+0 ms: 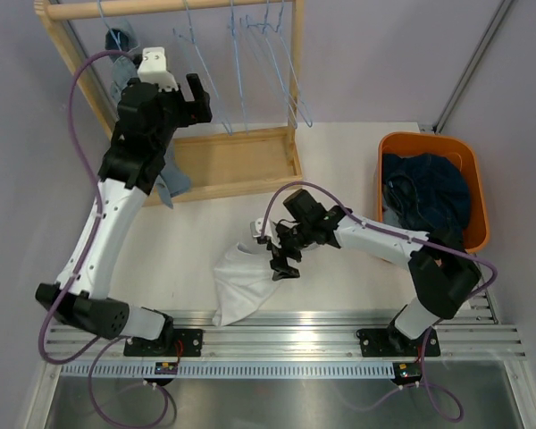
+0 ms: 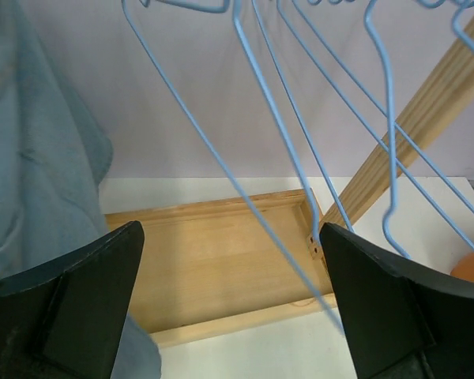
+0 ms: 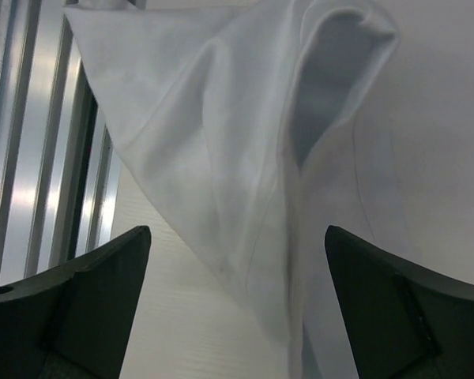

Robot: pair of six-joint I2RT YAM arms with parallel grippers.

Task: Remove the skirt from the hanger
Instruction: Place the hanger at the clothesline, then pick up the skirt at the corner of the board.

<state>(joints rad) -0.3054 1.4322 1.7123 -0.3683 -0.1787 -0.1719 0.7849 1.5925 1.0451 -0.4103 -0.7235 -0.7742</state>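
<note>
- My left gripper (image 2: 229,230) is raised at the wooden rack (image 1: 237,163), its jaws spread wide with nothing between them.
- In the left wrist view the pale blue wire hangers (image 2: 275,134) hang straight ahead, and one wire runs down close to the right finger. I cannot tell whether it touches.
- A grey-blue garment (image 2: 39,158) hangs at the left end of the rack, just beside the left finger.
- The white skirt (image 1: 241,286) is off the hangers. It lies crumpled on the table (image 1: 357,161) near the front edge, and its lower corner reaches the metal rail (image 1: 322,335).
- My right gripper (image 1: 281,259) hovers low at the skirt's upper right edge, jaws wide and gripping nothing.
- In the right wrist view the white cloth fills the space ahead of the fingers, with an open fold at the upper right.
- An orange basket (image 1: 429,140) sits on the far right of the table, well apart from the skirt. There is dark blue clothing (image 1: 424,192) bundled inside it.
</note>
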